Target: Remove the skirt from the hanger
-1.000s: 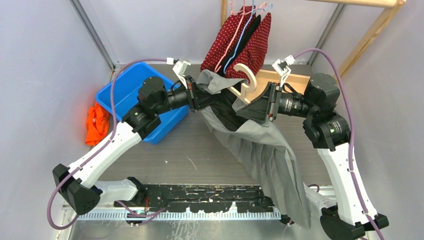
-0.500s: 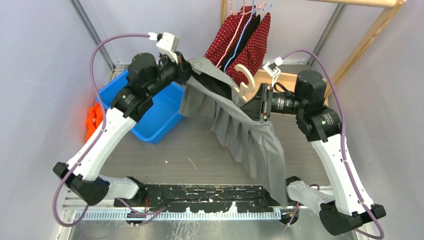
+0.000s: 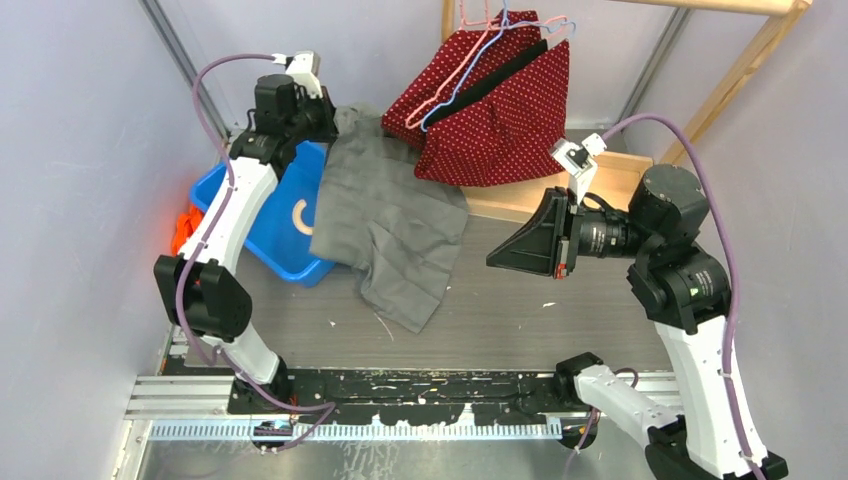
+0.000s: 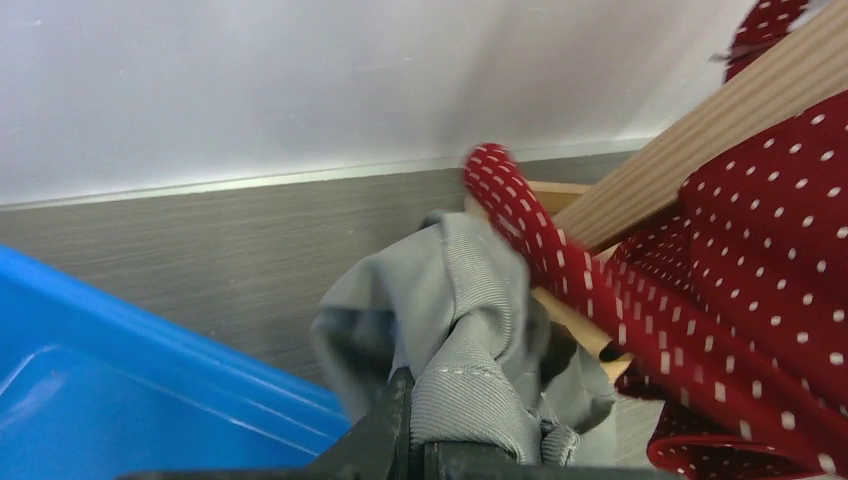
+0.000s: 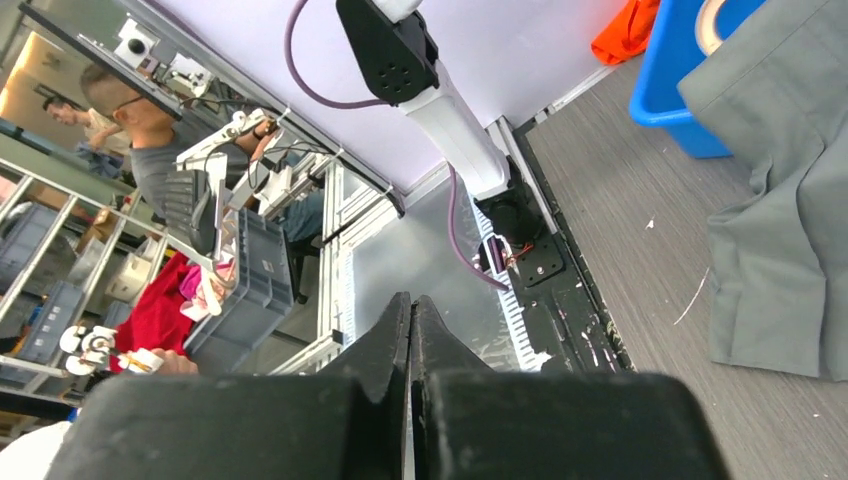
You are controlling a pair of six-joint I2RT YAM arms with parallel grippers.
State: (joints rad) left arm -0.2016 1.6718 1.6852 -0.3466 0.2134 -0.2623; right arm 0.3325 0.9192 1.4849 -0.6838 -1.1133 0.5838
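The grey skirt (image 3: pixel 390 220) hangs from my left gripper (image 3: pixel 335 118) at the back left. It drapes over the blue bin's edge onto the table. In the left wrist view the gripper (image 4: pixel 415 400) is shut on the skirt's waistband (image 4: pixel 470 300). A pale wooden hanger hook (image 3: pixel 300 217) shows inside the bin; the rest of the hanger is hidden under the skirt. It also shows in the right wrist view (image 5: pixel 715 15). My right gripper (image 3: pixel 492 262) is shut and empty, in the air right of the skirt. Its jaws (image 5: pixel 411 305) touch, with the skirt (image 5: pixel 790 250) off to one side.
The blue bin (image 3: pixel 270 215) stands at the back left, with an orange cloth (image 3: pixel 185 225) outside it. Red dotted skirts (image 3: pixel 500 120) hang on wire hangers from the wooden rack (image 3: pixel 740 60). A wooden tray (image 3: pixel 610 165) sits under them.
My left arm has swung down and back-left, pulling the skirt away. The hanger has left my right gripper and lies in the bin. My right gripper has barely moved and is now shut.
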